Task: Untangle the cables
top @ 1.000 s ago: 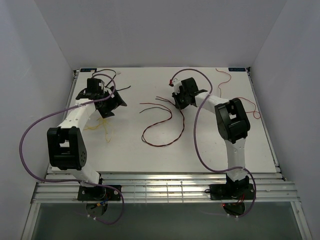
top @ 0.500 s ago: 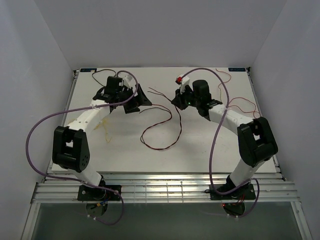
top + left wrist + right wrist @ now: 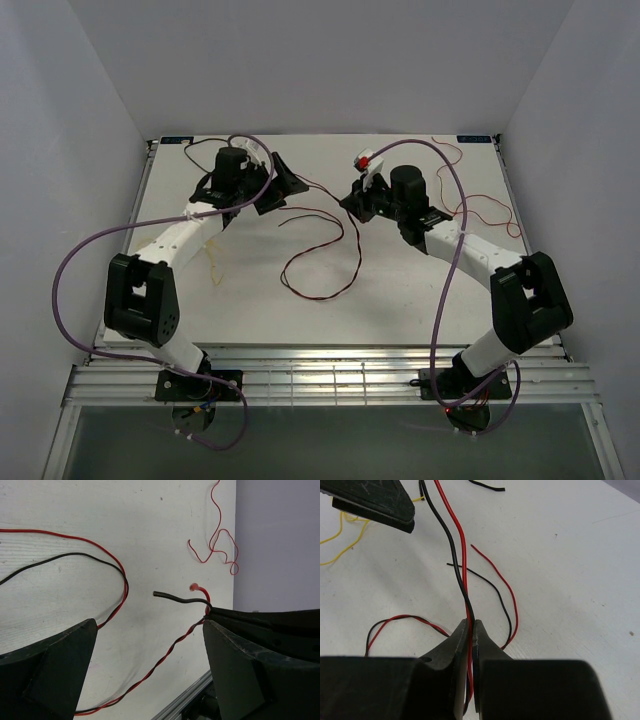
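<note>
Moved: left arm (image 3: 175,235) has swung inward from the table's left side, carrying the left gripper (image 3: 149,624) toward the middle; right arm (image 3: 480,262) has dropped its elbow out to the near right.
Left gripper: fingers spread wide, holding nothing, hovering above the white tabletop (image 3: 420,290).
Right gripper (image 3: 470,627): fingers pressed together, pinching the thin red-and-black twisted cable pair (image 3: 464,565).
Red-and-black pair: leads away from the pinch and lies in a loop at the table's centre, between both arms.
Loose red wire (image 3: 220,545): thin squiggle near the far right edge, well apart from both grippers.
Yellow wire (image 3: 212,262): thin strand lying beside the left arm.
Black wire (image 3: 205,145): thin strand at the far left corner.
</note>
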Robot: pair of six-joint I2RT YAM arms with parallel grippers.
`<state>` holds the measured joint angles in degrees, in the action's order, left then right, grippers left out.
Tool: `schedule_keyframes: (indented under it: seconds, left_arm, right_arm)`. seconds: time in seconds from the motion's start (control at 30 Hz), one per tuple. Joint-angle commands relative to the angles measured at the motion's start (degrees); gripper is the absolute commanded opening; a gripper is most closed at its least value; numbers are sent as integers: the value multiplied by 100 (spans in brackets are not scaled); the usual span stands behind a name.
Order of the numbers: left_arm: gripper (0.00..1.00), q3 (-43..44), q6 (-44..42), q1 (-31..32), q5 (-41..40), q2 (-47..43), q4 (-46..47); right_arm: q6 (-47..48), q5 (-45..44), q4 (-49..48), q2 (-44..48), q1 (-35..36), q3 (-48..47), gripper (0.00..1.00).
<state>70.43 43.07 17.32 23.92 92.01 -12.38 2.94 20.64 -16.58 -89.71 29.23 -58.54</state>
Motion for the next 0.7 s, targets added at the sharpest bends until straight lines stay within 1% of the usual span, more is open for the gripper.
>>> schedule_keyframes:
  seconds: [0.0,0.13,0.17,0.23,0.43,0.67]
  left_arm:
    - [98,-170,377,-10,-397,-420,455]
    - [96,-372,597,-10,-660,-613,597]
    - [96,-416,684,-18,-887,-657,605]
    - [97,-513,720,-18,-942,-728,798]
    - [97,-355,747,-18,-951,-667,913]
    - [96,-214,641,8,-1223,-482,790]
  right_arm:
    - [-66,-139,-250,323,-14,27,8]
    - [-101,-210,-144,367,-5,-17,8]
    - [-109,-227,-127,384,-14,-25,8]
    - [-109,-219,-91,411,-14,-34,8]
    - [-127,-96,-100,455,-14,-43,8]
    - [-180,-25,-100,604,-14,-34,8]
